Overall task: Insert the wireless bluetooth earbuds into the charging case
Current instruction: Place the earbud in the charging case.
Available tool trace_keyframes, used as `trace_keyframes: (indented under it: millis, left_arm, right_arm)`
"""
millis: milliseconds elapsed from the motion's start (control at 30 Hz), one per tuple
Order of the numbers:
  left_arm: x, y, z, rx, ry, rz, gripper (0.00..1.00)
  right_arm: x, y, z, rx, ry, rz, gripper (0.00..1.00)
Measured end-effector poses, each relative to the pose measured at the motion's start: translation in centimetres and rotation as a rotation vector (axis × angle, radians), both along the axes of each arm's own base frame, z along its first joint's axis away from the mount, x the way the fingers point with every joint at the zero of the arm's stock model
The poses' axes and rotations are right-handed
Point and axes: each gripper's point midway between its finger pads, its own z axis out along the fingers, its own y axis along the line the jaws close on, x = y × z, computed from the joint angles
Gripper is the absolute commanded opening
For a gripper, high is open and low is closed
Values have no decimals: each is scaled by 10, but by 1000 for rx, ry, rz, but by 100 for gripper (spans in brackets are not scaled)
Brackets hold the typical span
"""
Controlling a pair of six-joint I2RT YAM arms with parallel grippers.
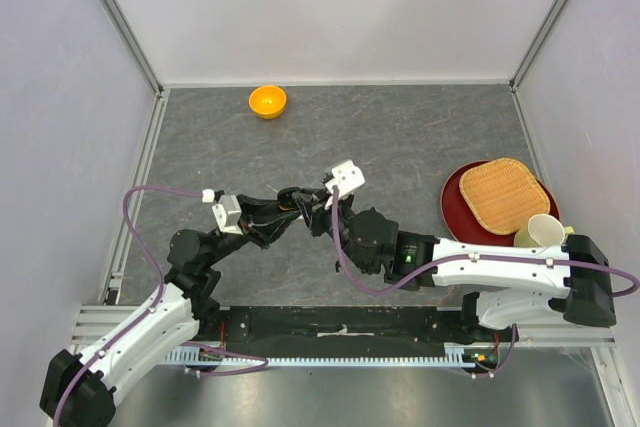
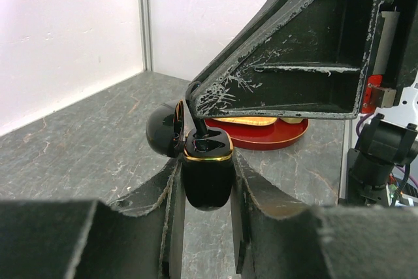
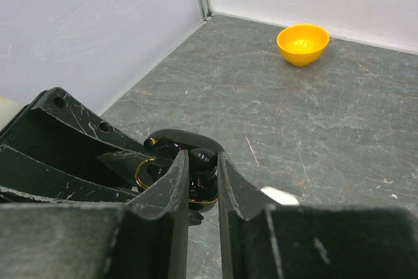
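Observation:
My left gripper [image 2: 206, 184] is shut on the charging case [image 2: 208, 178], a glossy black box with a gold rim, held above the table. Its lid [image 2: 163, 129] is flipped open to the left. My right gripper [image 3: 202, 169] is shut on a black earbud [image 3: 204, 160] and holds it right over the open case [image 3: 171, 143], at or in a socket. In the top view the two grippers meet at mid-table, left [image 1: 298, 197] and right [image 1: 325, 207], and partly hide the case. A small white object [image 3: 277, 195], possibly a white earbud, lies on the table below.
An orange bowl [image 1: 267, 101] stands at the back of the grey table. A red plate [image 1: 462, 209] with a woven mat [image 1: 503, 195] and a pale cup [image 1: 542, 232] sits at the right. White walls enclose the table.

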Motion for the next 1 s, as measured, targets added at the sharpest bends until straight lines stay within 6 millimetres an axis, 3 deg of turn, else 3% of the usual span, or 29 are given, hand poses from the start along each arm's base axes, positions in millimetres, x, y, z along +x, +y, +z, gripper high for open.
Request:
trace_keyframes:
  millis: [1000]
  left_arm:
    - [8, 5, 0, -14, 17, 50, 2]
  right_arm:
    - [2, 7, 3, -52, -23, 6, 0]
